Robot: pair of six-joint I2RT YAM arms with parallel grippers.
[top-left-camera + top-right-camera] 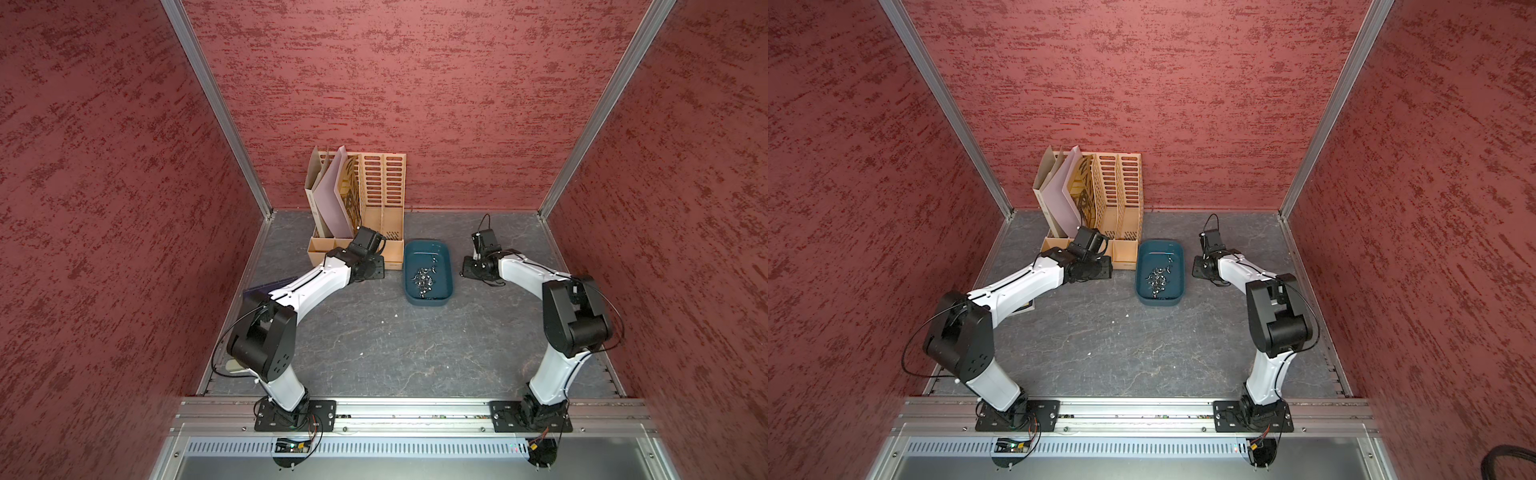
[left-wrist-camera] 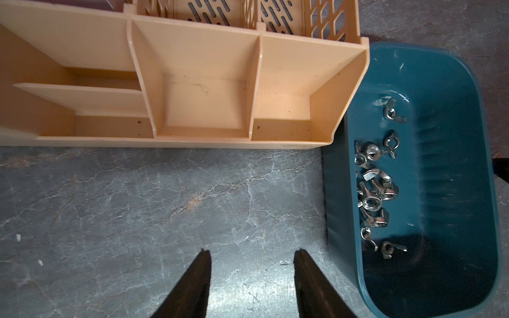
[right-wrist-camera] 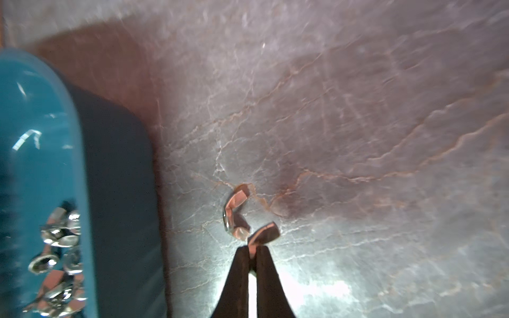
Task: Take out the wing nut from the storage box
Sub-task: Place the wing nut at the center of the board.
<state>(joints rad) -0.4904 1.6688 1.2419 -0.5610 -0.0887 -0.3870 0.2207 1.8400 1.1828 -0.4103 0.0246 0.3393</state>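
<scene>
The dark teal storage box point(image 1: 441, 254) point(image 1: 1177, 266) sits on the grey table between my two arms, with several silver wing nuts point(image 1: 424, 279) point(image 2: 374, 190) heaped inside. My right gripper point(image 3: 252, 249) is outside the box point(image 3: 41, 124), low over the table just to its right. It is shut on one wing of a wing nut point(image 3: 238, 217), whose body sticks out past the fingertips. My left gripper point(image 2: 252, 252) stands open and empty over bare table, left of the box point(image 2: 454, 165). In both top views the wrists hide the fingers.
A tall beige slotted file organiser point(image 1: 376, 195) point(image 2: 206, 96) holding folders point(image 1: 330, 195) stands behind my left wrist, touching the box's far left corner. A dark blue flat item point(image 1: 266, 286) lies under my left arm. Red walls close in three sides.
</scene>
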